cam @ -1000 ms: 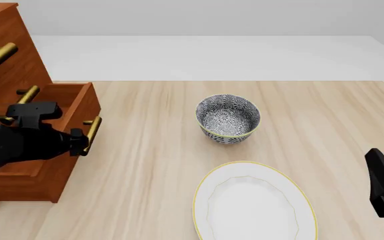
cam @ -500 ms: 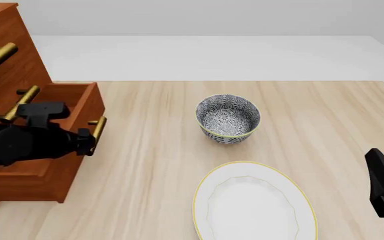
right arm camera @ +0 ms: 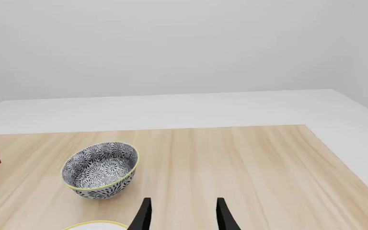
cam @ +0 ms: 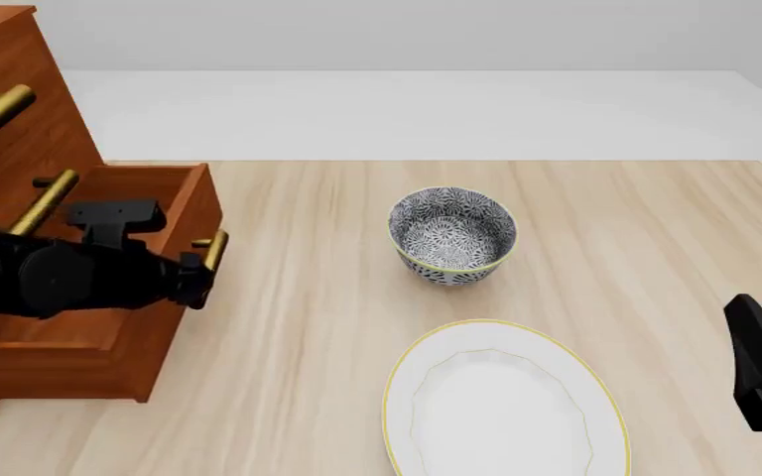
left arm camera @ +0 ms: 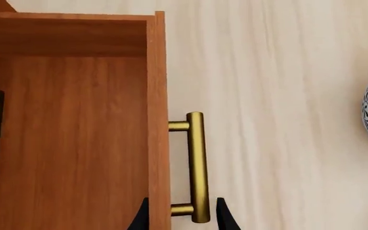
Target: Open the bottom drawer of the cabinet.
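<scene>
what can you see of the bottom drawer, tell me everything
The bottom drawer is a reddish-brown polished wooden box, pulled part-way out of the cabinet toward the bowl's side. Its open top shows an empty interior. A brass bar handle on two posts sits on the front, and the left hand straddles the handle's near end. The drawer sits low against the table.

No legible text, label, brand, number or sign appears in any view. The cabinet (cam: 11,109), its bottom drawer (cam: 156,213), the patterned bowl (cam: 451,236), the plate (cam: 503,407) and the bench (cam: 619,218) carry no readable markings.
</scene>
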Robot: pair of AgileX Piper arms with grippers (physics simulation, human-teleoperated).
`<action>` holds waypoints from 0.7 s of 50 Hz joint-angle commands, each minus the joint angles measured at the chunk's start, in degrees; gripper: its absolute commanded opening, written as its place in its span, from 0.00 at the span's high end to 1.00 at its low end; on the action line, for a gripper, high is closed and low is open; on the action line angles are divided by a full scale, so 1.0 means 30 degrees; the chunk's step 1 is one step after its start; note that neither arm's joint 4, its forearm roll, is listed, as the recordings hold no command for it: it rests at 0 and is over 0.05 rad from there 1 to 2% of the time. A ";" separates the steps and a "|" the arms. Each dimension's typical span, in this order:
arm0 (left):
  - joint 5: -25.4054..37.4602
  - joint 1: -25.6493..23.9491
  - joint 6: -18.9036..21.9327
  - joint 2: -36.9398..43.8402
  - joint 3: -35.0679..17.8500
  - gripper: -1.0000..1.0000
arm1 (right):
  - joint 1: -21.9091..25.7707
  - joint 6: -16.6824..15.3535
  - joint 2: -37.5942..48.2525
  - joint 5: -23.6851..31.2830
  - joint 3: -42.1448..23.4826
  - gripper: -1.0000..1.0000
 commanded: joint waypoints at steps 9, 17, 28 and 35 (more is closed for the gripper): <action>0.0474 -0.0900 0.0125 0.0609 -0.1149 0.00 | 0.0000 0.0001 -0.0002 0.0001 0.0000 0.00; 0.0478 -0.1332 0.0005 0.0864 -0.1429 0.00 | 0.0003 -0.0006 0.0004 -0.0003 0.0000 0.00; 0.0688 -0.2133 -0.0230 0.1155 -0.2053 0.00 | 0.0005 -0.0004 0.0001 -0.0001 0.0000 0.00; 0.0751 -0.2527 -0.0438 0.1274 -0.2349 0.00 | 0.0004 0.0002 0.0001 -0.0001 0.0000 0.00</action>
